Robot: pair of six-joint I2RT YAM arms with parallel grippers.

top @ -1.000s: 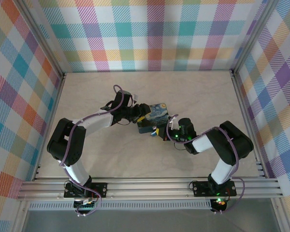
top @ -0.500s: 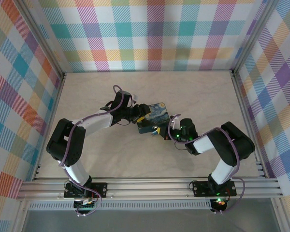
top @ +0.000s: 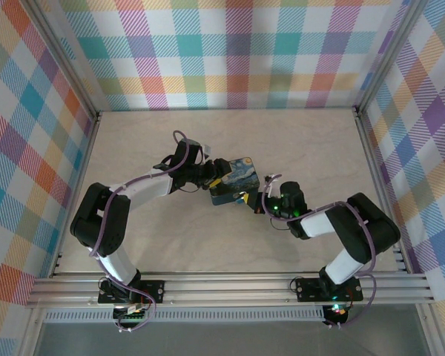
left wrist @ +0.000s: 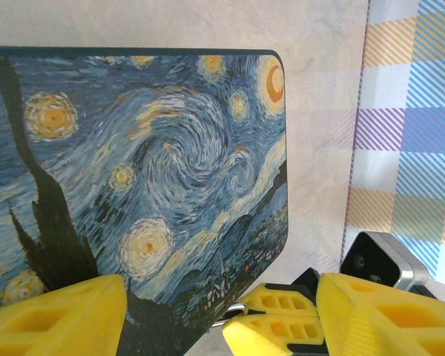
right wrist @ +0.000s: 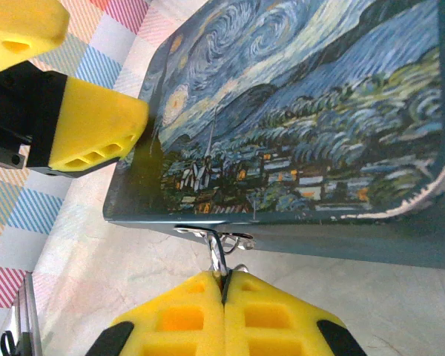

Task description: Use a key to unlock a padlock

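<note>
Checked walls in pastel colours close in a pale stone-patterned table (top: pixel 133 141). From the left, the left gripper (top: pixel 215 179) reaches to the near corner of the painted tin (top: pixel 236 176), which lies mid-table. Its yellow fingers stand wide apart, clamping nothing, and one pad (right wrist: pixel 96 126) sits against the tin's side. Right of it, the right gripper (right wrist: pixel 222 285) has its pads pressed together on a thin silver piece (right wrist: pixel 219 258). This piece runs up to the clasp (right wrist: pixel 208 231) on the tin's front edge. Whether it is shackle or key I cannot tell.

The padlock, I judge, hangs at that clasp, between the two grippers. It should be light, stiff and smooth, and free to swing on its shackle. It is best pinched across the flat sides of its body, leaving the keyhole free.

The top view gives both arms meeting at the tin. The left wrist view gives the lid, the right wrist view the front edge and clasp.
</note>
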